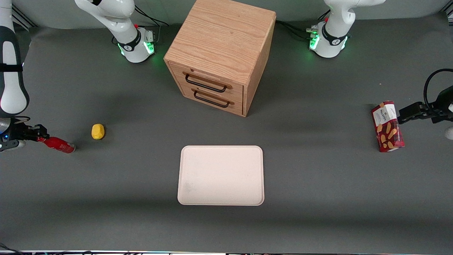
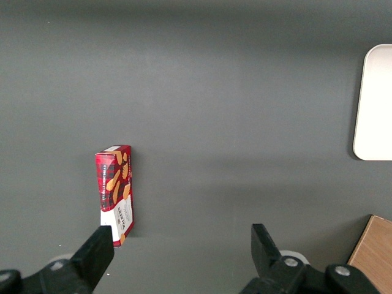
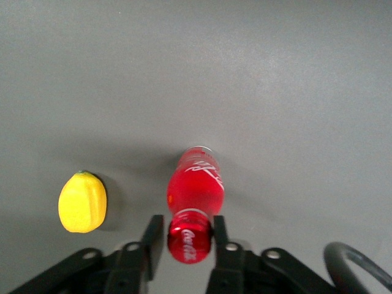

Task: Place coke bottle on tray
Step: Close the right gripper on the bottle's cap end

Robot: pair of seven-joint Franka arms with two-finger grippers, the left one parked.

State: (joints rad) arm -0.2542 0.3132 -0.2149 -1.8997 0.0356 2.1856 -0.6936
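The coke bottle (image 1: 58, 144), slim and all red, stands upright on the grey table at the working arm's end, its silvery base down. My gripper (image 1: 39, 137) is well above the table at the bottle's cap end. In the right wrist view the gripper (image 3: 187, 223) stands open with a finger on each side of the red cap of the bottle (image 3: 196, 184); a thin gap shows beside one finger. The cream-pinkish tray (image 1: 221, 175) lies flat mid-table, nearer the front camera than the cabinet, with nothing on it.
A yellow lemon-like object (image 1: 98, 131) (image 3: 82, 202) sits close beside the bottle, between it and the tray. A wooden two-drawer cabinet (image 1: 219, 46) stands at the back middle. A red snack box (image 1: 387, 126) (image 2: 114, 184) lies toward the parked arm's end.
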